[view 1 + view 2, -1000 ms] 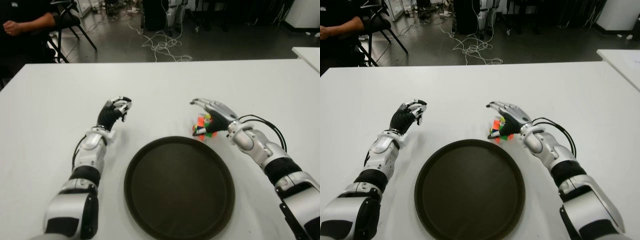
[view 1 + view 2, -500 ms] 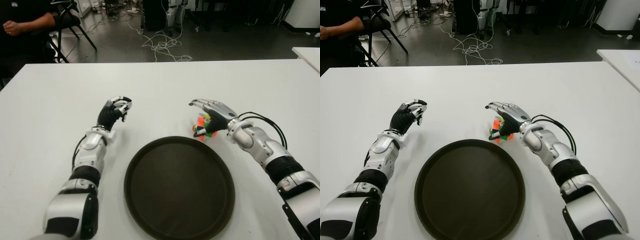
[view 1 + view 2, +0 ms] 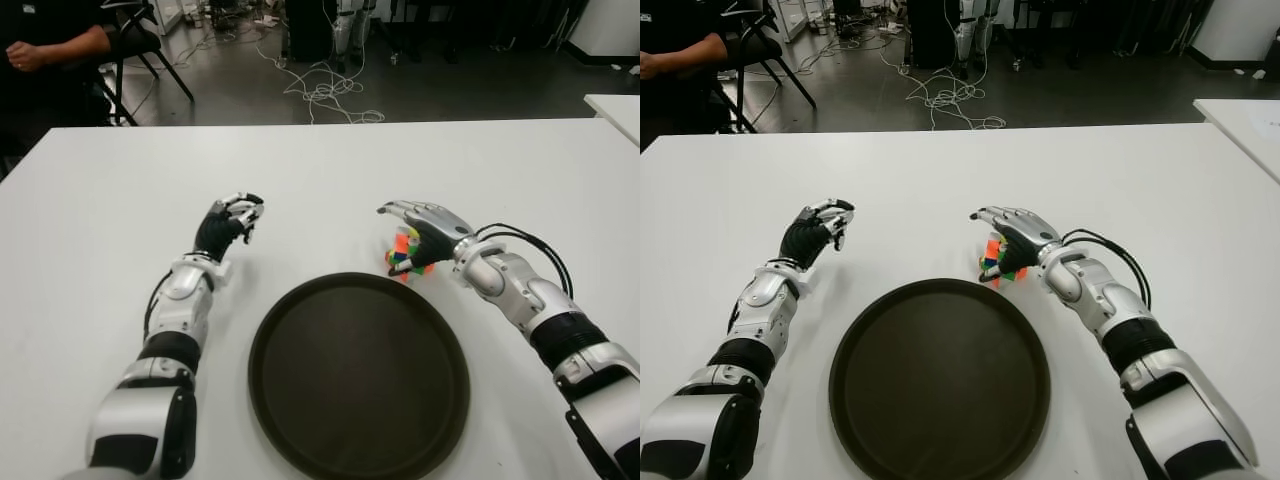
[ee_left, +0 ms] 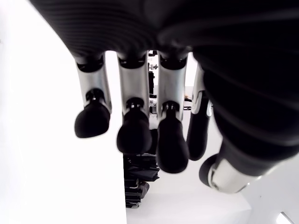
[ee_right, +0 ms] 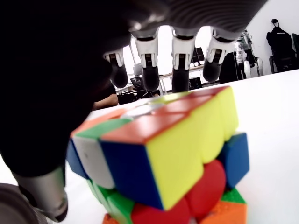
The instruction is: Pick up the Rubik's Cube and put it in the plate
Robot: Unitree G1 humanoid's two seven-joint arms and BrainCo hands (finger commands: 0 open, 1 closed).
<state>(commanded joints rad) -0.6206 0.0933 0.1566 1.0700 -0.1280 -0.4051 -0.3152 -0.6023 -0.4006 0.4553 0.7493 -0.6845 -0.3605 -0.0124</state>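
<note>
The right hand [image 3: 420, 228] arches over the Rubik's Cube [image 3: 405, 255], fingers spread above it and holding nothing, as the cube sits on the white bench [image 3: 330, 170] just beyond the far right rim of the dark round plate [image 3: 300, 440] (the cube's layers twisted askew). The left hand [image 3: 228, 224], fingers curled and empty, shows left of the plate

bare table [image 3: 330, 180] beyond plate [image 3: 358, 375], left hand [image 3: 228, 222] well aside
</note>
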